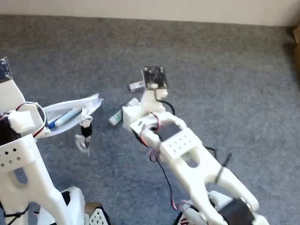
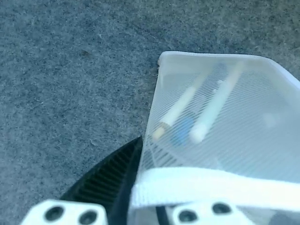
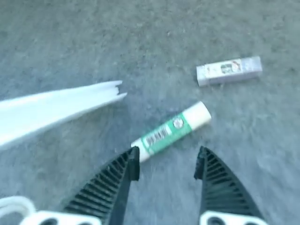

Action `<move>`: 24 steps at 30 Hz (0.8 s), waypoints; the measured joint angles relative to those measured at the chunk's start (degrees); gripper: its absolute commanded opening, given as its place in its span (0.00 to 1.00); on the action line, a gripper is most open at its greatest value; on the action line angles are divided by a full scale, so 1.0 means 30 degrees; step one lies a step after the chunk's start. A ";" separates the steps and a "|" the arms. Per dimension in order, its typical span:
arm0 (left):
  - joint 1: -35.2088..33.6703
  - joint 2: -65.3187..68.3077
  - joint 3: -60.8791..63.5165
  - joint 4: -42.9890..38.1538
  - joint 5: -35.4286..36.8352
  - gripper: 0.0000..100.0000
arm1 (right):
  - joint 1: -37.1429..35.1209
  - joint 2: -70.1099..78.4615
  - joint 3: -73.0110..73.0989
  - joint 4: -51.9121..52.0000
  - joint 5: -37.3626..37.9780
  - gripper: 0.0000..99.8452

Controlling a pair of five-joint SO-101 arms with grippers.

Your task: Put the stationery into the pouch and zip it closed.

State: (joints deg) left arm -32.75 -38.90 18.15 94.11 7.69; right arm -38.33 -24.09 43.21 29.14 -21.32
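The pouch (image 1: 70, 112) is held at one end by the left gripper (image 2: 144, 157), whose fingers are closed on its edge. Two pens (image 2: 180, 108) are seen inside it. The right gripper (image 3: 167, 158) is positioned low over the glue stick (image 3: 171, 129), which lies on the grey carpet (image 1: 225, 70). Its fingers are spread apart, with nothing gripped. An eraser (image 3: 228, 70) lies near the glue stick, not touching it.
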 measured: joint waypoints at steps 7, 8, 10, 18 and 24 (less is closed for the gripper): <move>0.0000 0.0000 0.0000 -0.0059 0.0029 0.01 | 0.0029 0.5538 -0.2842 -0.2842 0.0000 0.01; 0.0000 0.0000 0.0029 -0.0059 0.0029 0.01 | 0.0029 0.6271 -0.3282 -0.3136 0.0000 0.00; 0.0000 0.0000 0.0029 -0.0059 0.0029 0.01 | 0.0029 0.7619 -0.3897 -0.3604 0.0000 0.00; 0.0000 0.0029 0.0029 -0.0117 0.0029 0.01 | 0.0029 1.2718 -0.5890 -0.6945 0.2227 0.00; 0.0000 0.0029 0.0176 -0.0117 0.0029 0.01 | 0.0440 1.4740 -0.6007 -0.8586 0.3604 0.00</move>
State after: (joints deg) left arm -32.75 -38.81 18.68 93.76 7.78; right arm -37.01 20.13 25.19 3.38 -10.51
